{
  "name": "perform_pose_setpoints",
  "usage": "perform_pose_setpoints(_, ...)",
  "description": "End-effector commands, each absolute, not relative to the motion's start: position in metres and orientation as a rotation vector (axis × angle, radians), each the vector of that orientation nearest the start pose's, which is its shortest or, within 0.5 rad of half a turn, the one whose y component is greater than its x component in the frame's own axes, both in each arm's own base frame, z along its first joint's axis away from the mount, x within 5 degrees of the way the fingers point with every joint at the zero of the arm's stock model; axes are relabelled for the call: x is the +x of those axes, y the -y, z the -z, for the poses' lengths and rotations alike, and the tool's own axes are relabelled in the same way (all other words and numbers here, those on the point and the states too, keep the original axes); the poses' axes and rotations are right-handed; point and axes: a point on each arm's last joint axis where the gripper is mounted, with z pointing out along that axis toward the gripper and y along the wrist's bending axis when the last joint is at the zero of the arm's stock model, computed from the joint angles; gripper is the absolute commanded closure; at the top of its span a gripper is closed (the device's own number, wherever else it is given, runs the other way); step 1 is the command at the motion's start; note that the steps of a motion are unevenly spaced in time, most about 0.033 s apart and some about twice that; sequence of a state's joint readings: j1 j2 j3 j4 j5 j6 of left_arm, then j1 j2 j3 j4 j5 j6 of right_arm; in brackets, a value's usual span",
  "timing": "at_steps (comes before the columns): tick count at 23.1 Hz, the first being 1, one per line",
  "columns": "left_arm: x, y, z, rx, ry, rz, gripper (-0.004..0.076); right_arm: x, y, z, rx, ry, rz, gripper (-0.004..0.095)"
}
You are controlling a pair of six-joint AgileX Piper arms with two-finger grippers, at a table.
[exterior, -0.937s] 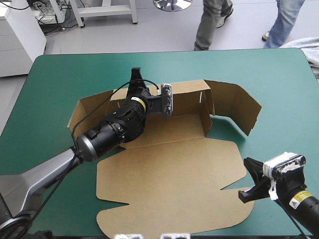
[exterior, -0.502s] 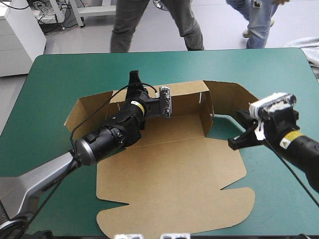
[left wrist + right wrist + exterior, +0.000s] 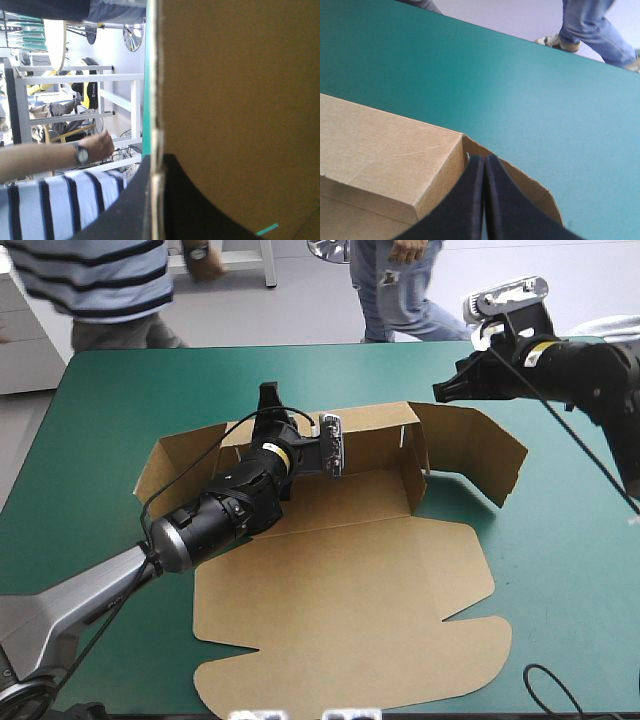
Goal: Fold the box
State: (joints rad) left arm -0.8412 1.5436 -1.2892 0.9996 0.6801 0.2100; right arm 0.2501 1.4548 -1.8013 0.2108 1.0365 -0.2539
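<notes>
The left gripper (image 3: 158, 165) has its jaws pinching the raised rear wall (image 3: 375, 428) of the brown box (image 3: 340, 590), with the board's edge running up between them. If that thin hold slips, I judge the wall could flop back or crease off its score. The right gripper (image 3: 485, 162), jaws pressed together and empty, hovers by the box's far right corner, over the side flap (image 3: 480, 455). A careless push there could skid the sheet lying mid-table (image 3: 110, 390).

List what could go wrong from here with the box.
The left end effector pinches only the top edge of the rear wall of the box; a pull may make it slip or crease the board. The right end effector, shut, hangs over the side flap; pushing down could crush its corner.
</notes>
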Motion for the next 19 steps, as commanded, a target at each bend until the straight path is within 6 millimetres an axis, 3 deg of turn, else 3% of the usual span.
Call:
perform_pose_setpoints(1,0.262,0.22,-0.372,1.484,-1.398,-0.757,0.0734,0.298,-0.077,-0.499,-0.51,-2.095,-0.317,0.0927)
perform_pose_setpoints(7,0.262,0.221,-0.372,1.486,-1.388,-0.745,0.0734,0.346,-0.074,-0.472,-0.455,-2.243,-0.345,0.0927)
perform_pose_setpoints(14,0.262,0.223,-0.372,1.484,-1.373,-0.729,0.0734,0.409,-0.085,-0.418,-0.398,-2.366,-0.422,0.0927)
perform_pose_setpoints(19,0.261,0.224,-0.372,1.49,-1.36,-0.725,0.0734,0.427,-0.087,-0.389,-0.367,-2.467,-0.437,0.0927)
